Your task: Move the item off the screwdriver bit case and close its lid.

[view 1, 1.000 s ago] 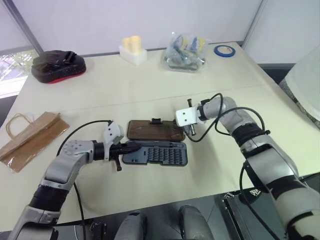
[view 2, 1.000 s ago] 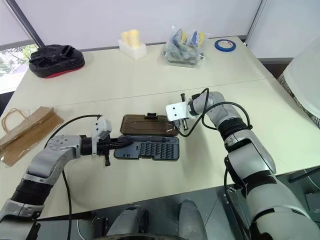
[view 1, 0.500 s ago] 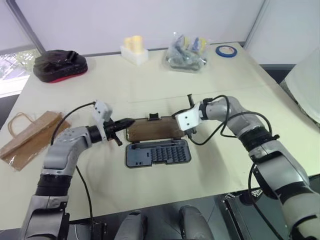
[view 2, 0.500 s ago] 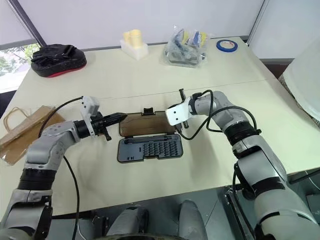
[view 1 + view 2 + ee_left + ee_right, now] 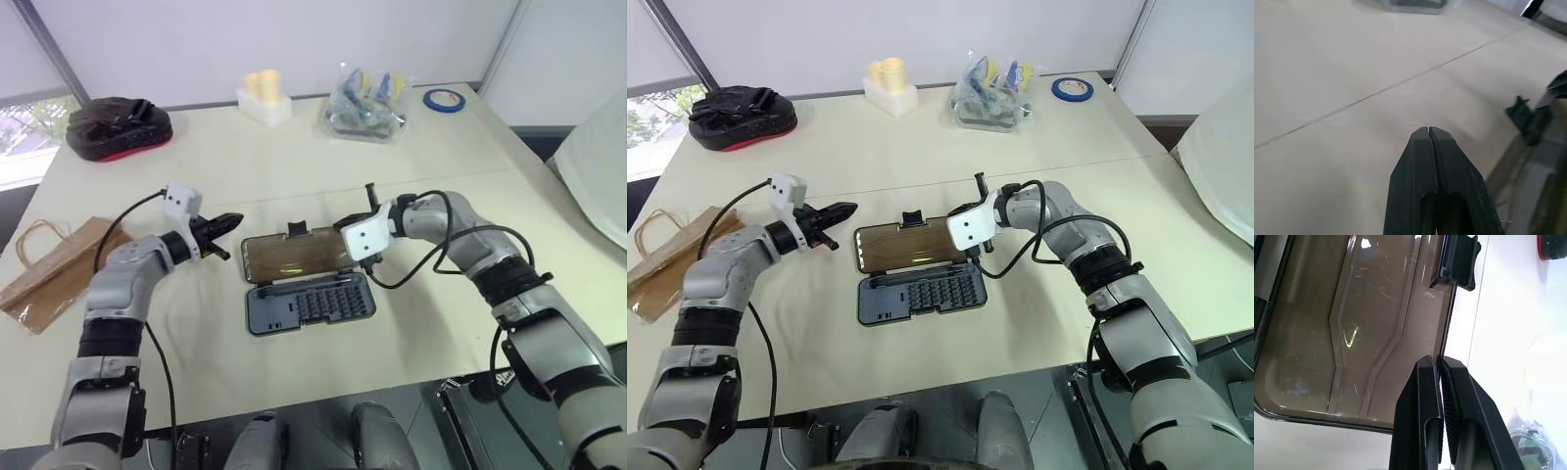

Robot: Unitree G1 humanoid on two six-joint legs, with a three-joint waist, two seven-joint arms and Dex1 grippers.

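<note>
The screwdriver bit case lies open mid-table, its grey tray (image 5: 309,304) nearest me. The smoky brown lid (image 5: 292,257), with its black latch (image 5: 297,230), stands tilted up behind the tray. My right gripper (image 5: 350,257) is shut on the lid's back edge near its right corner, and the right wrist view shows that edge running between the fingers (image 5: 1420,396). My left gripper (image 5: 238,219) is shut on nothing and hovers left of the lid, clear of the case. The item, a brown paper bag (image 5: 59,274), lies flat at the table's left edge, well off the case.
At the back stand a black-and-red pouch (image 5: 118,125), a white block with yellow cylinders (image 5: 262,98), a clear bag of parts (image 5: 364,98) and a blue tape roll (image 5: 438,98). The table's front edge runs well below the tray.
My left gripper has drawn off the tray's left end and moved up and away to the left. The lid, flat on the table before, now stands tilted up in the right gripper.
</note>
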